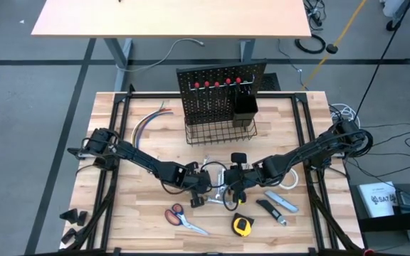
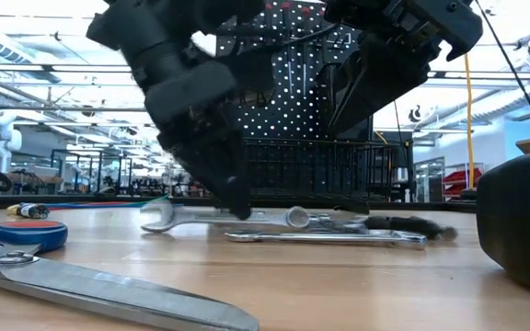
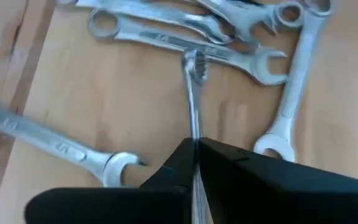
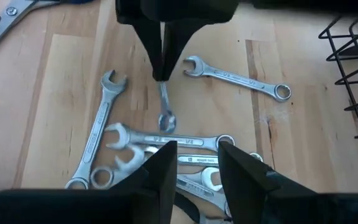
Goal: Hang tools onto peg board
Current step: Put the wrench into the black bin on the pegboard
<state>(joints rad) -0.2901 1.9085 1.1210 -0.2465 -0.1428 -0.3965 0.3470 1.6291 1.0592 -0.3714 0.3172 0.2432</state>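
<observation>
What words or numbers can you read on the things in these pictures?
Little can be read for sure.
White box on the floor beside the table: dark lettering, too small to read.
Wrenches: stamped marks on the handles, "1/2" on some of them.
Yellow tape measure: no text legible.

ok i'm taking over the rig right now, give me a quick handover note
Left gripper: shut on a small wrench, pinched by its shaft, ring end in the air just short of the wrench pile.
Right gripper: open, hovering over the same pile, holding nothing.
Peg board: red-handled screwdrivers hang along its top row.
On the table: wrenches, scissors, tape measure, utility knife.
Left to do: lift and hang this wrench, then everything on the table.
</observation>
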